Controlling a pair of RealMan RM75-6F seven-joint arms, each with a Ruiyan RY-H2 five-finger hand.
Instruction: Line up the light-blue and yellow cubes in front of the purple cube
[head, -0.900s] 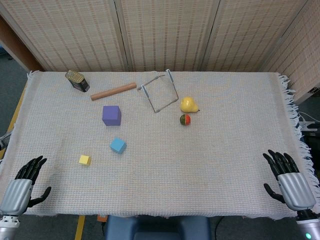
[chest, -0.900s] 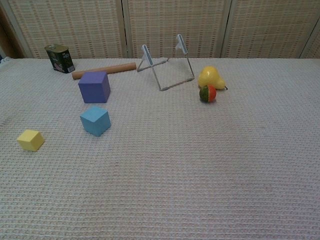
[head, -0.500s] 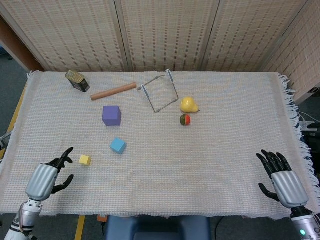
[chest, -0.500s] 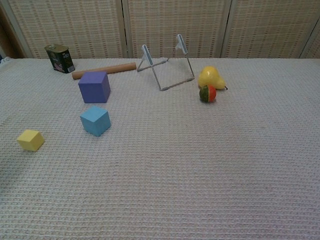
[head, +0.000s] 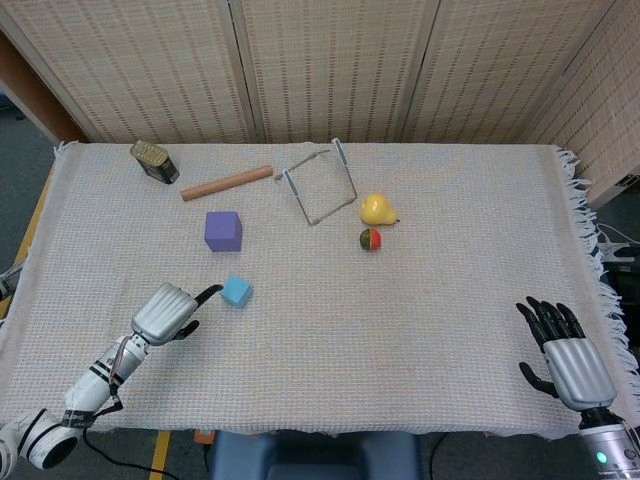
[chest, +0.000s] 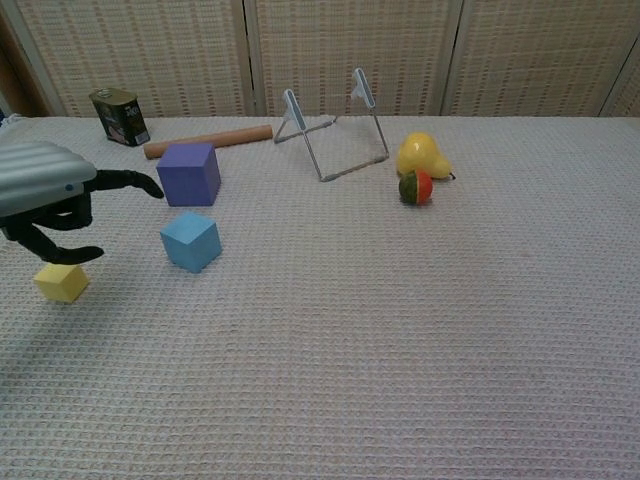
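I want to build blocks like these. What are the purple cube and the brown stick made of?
Purple cube: probably painted wood or foam; matte, even color, crisp edges. Brown stick: looks like bare wood, a smooth tan dowel with a dull finish.

A staged robot test area, likely a lab: woven folding screens (head: 330, 65) wall off the counter's far edge, a fringed waffle-weave cloth (head: 420, 320) covers the counter, and yellow floor tape (head: 160, 455) shows below its near-left corner.

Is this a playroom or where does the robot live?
Probably a robot practice table, not a home: a woven cloth covers it, screen panels stand behind, and toy cubes like the purple cube sit out.
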